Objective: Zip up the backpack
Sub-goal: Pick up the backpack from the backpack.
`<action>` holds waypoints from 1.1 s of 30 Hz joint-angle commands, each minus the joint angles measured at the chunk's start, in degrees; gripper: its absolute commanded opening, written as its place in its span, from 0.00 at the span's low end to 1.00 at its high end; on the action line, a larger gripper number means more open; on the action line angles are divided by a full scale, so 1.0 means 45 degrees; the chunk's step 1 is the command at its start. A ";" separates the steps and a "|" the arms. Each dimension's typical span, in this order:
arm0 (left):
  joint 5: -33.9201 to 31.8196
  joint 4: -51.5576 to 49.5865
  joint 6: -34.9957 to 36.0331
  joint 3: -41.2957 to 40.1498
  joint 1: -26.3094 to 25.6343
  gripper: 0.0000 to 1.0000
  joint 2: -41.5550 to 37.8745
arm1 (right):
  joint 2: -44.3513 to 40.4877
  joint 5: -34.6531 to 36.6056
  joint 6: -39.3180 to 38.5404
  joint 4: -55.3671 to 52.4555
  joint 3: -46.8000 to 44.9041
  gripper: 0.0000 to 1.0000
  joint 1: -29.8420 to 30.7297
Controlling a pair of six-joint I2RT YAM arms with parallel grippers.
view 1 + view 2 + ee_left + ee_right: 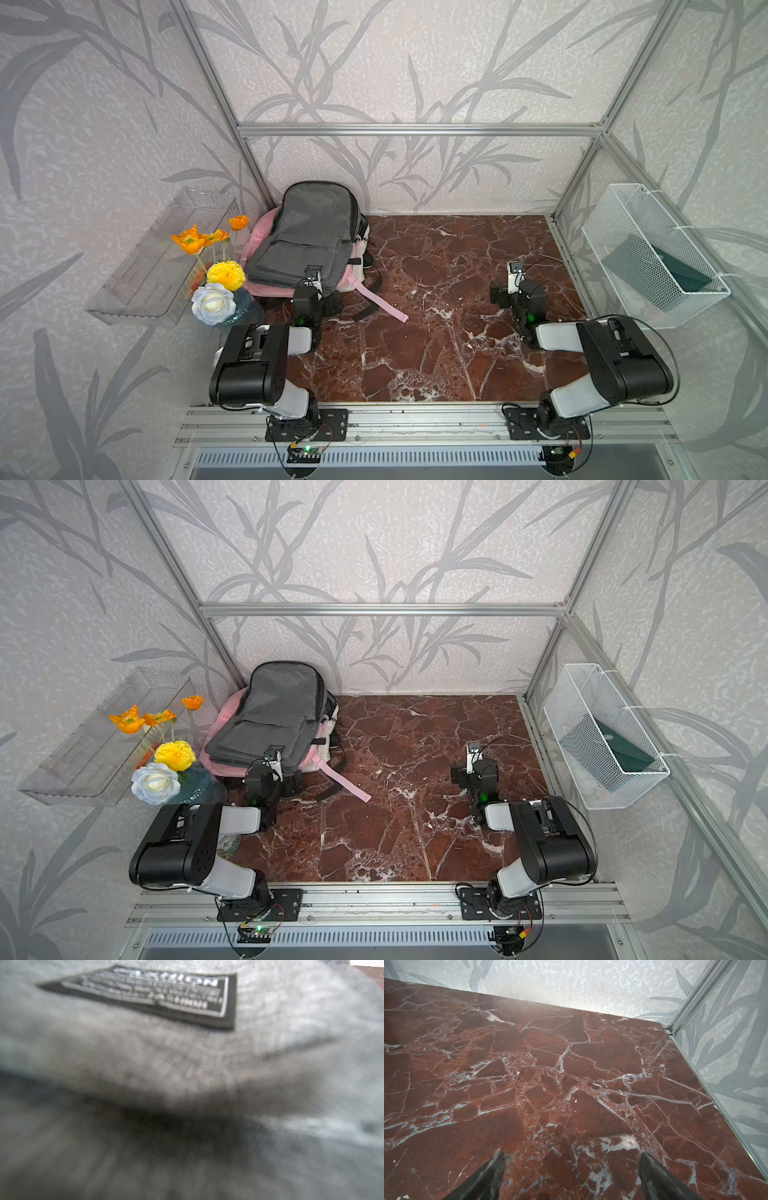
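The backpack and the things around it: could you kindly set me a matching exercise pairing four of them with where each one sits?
Things:
1. backpack
2. flowers
3. wire basket
4. right gripper

Places:
A. fixed to the right-hand wall
B. over a bare part of the table, open and empty
C. in the table's far left corner
D. beside the backpack, at the table's left edge

Pairs: 1-C, 2-D, 3-A, 4-B

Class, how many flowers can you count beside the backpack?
5: three orange flowers at the back, a yellow flower before them, a white rose frontmost; others may be hidden.
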 commanded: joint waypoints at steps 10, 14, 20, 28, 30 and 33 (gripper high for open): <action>-0.0137 0.1473 0.0176 0.0783 0.0020 0.99 0.0113 | 0.0145 0.0194 -0.0156 0.0486 0.0275 0.99 0.0076; -0.0119 0.1465 0.0176 0.0783 0.0020 0.99 0.0117 | 0.0145 0.0190 -0.0154 0.0488 0.0275 0.99 0.0076; -0.0151 0.1433 0.0149 0.0820 0.0020 0.99 0.0119 | 0.0142 0.0201 -0.0154 0.0488 0.0277 0.99 0.0071; -0.0432 0.1386 -0.0078 0.0855 0.0096 0.99 0.0140 | 0.0145 0.0191 -0.0163 0.0488 0.0277 0.99 0.0071; -0.0441 0.1336 -0.0097 0.0870 0.0104 0.99 0.0120 | 0.0145 0.0191 -0.0153 0.0488 0.0277 0.99 0.0078; -0.0392 0.1386 -0.0115 0.0876 0.0138 0.99 0.0138 | 0.0140 0.0190 -0.0154 0.0488 0.0277 1.00 0.0076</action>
